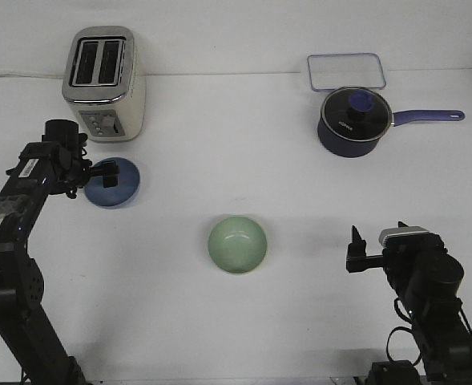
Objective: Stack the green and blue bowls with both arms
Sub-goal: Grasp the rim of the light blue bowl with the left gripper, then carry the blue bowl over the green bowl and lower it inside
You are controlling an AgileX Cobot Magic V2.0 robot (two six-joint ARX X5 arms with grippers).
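The periwinkle blue bowl (117, 191) sits on the white table just in front of the toaster, at the left. My left gripper (105, 174) reaches in from the left, its black fingers over the bowl's left rim and inside. They do not pinch the rim yet. The pale green bowl (237, 244) stands upright and alone at the table's middle, with nothing in it. My right gripper (377, 233) hovers near the front right, well to the right of the green bowl. Its fingers are spread apart with nothing between them.
A silver toaster (105, 80) stands at the back left, close behind the blue bowl. At the back right a dark saucepan (352, 122) with a purple handle stands in front of a clear lidded container (345, 70).
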